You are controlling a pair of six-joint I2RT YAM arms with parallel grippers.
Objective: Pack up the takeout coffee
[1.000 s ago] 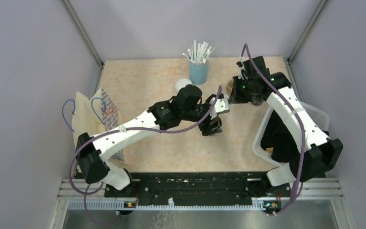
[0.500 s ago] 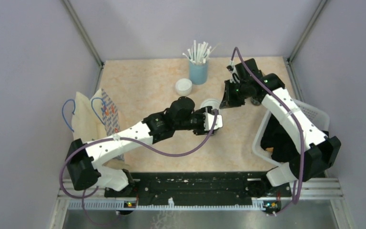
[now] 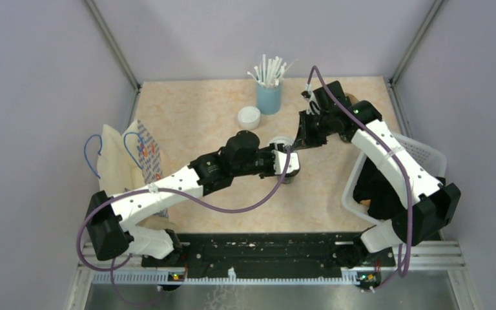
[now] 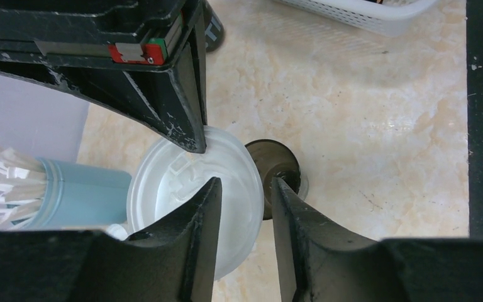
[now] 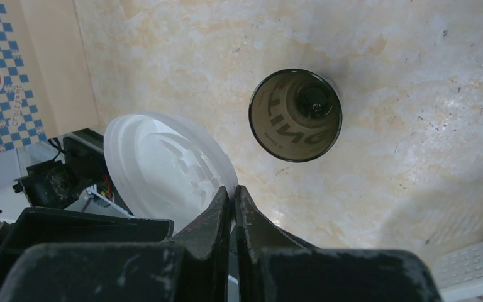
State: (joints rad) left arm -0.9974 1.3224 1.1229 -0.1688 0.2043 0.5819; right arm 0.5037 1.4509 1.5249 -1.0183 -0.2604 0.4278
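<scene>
The dark brown cup [image 5: 295,114] stands upright and open on the table, and also shows in the left wrist view [image 4: 275,165]. My right gripper [image 5: 233,189] is shut on the rim of a round white lid [image 5: 163,167] and holds it in the air beside and above the cup. In the top view the lid [image 3: 283,140] sits between my right gripper [image 3: 298,139] and my left gripper [image 3: 289,165]. My left gripper [image 4: 245,182] is open, its fingers close to the lid [image 4: 182,189] with the cup below them. The cup is mostly hidden under it in the top view.
A second white lid [image 3: 248,117] lies near the light-blue cup of white straws [image 3: 268,97] at the back. A white basket [image 3: 426,155] stands at the right. A paper bag [image 3: 113,161] and a checkered wrapper [image 3: 147,152] lie at the left.
My right gripper has moved left and back with the white lid, over to my left gripper. My left arm has drawn back a little and shifted left.
</scene>
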